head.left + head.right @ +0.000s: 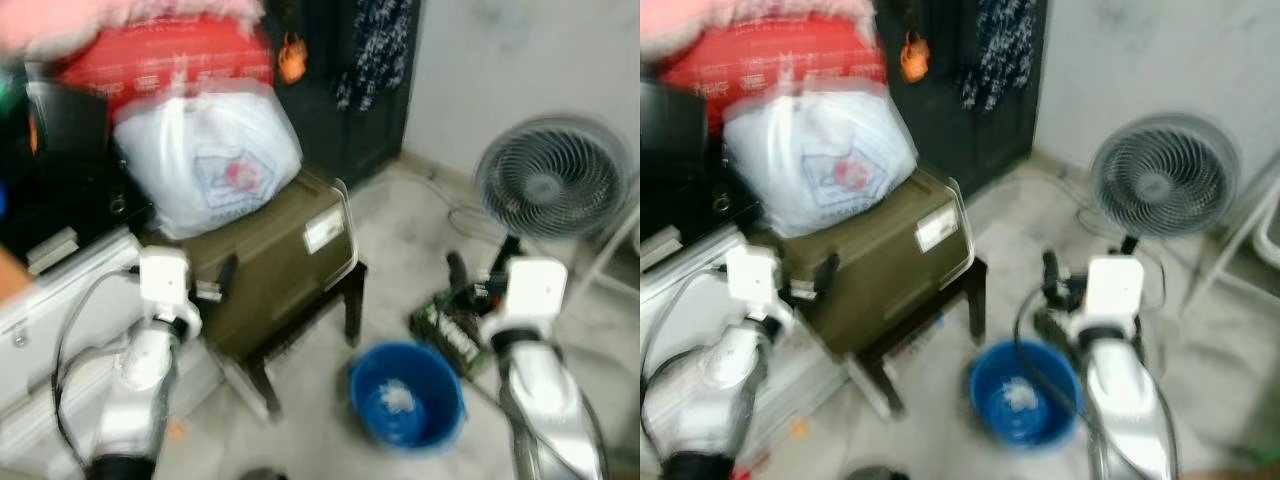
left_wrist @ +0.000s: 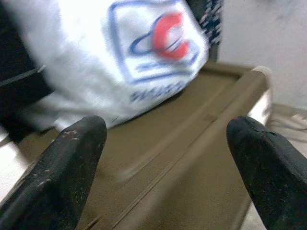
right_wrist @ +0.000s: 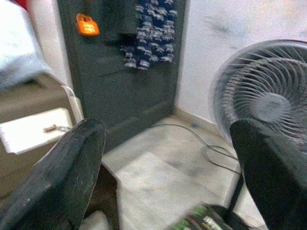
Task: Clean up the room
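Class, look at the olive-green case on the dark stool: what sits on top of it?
A white plastic bag with a red and blue logo rests on the olive-green case, toward its back. The bag hides that part of the lid, and its contents cannot be seen.

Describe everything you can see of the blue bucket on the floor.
The bucket is round, bright blue and looks like plastic. It stands upright on the pale floor, open at the top, with something small and whitish lying at its bottom. It sits just right of the dark stool that carries the olive case, and in front of the fan. Nothing grips it.
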`<state>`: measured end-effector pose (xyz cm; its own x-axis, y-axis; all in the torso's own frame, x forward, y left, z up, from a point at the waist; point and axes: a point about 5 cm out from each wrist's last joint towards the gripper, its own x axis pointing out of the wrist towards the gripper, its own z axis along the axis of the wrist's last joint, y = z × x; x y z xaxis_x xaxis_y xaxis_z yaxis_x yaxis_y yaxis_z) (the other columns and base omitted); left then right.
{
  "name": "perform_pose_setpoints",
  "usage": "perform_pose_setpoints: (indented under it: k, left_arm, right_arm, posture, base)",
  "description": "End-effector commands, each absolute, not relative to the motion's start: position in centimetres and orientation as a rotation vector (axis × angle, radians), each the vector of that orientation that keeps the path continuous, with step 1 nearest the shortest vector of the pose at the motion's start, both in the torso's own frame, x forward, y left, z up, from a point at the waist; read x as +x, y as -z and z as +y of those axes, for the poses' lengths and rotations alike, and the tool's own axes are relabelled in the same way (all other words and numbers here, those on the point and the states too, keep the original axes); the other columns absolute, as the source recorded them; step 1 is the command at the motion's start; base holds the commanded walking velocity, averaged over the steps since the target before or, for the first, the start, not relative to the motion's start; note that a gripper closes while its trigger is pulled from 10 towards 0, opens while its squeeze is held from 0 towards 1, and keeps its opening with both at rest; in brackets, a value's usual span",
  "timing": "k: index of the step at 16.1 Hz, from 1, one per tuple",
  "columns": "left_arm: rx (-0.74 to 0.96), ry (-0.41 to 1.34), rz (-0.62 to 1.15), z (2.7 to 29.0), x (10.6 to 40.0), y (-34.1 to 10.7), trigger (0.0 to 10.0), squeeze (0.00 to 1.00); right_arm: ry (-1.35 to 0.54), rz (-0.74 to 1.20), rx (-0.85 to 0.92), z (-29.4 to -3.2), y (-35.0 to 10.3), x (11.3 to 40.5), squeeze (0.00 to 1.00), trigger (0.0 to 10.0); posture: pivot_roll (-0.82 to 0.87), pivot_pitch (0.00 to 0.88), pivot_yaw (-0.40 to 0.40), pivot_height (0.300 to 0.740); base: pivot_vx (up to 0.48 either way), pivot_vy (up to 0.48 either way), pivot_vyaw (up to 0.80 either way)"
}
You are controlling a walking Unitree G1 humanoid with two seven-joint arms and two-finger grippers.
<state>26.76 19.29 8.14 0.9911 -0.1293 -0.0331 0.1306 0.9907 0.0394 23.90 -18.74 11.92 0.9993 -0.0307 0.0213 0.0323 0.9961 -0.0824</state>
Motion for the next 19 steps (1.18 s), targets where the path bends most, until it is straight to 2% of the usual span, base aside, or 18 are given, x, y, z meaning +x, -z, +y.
perform_pose_setpoints:
  k: [1, 19]
  left_arm:
    - [0.05, 0.114, 0.045, 19.46, 26.72, -7.95, 10.0, 0.0]
    - [0.071, 0.072, 0.062, 20.03, 26.21, -7.5, 10.0, 0.0]
  right_arm:
    - [0.034, -0.029, -0.082, -18.9, -12.22, 24.0, 0.0, 10.0]
    - [-0.002, -0.021, -0.087, -18.48, -12.12, 23.98, 0.0, 10.0]
  posture:
    - [-0.16, 0.0, 0.074, 0.74]
    - [-0.15, 0.0, 0.062, 0.74]
  base:
    - [0.0, 0.0, 0.8]
    - [0.0, 0.0, 0.8]
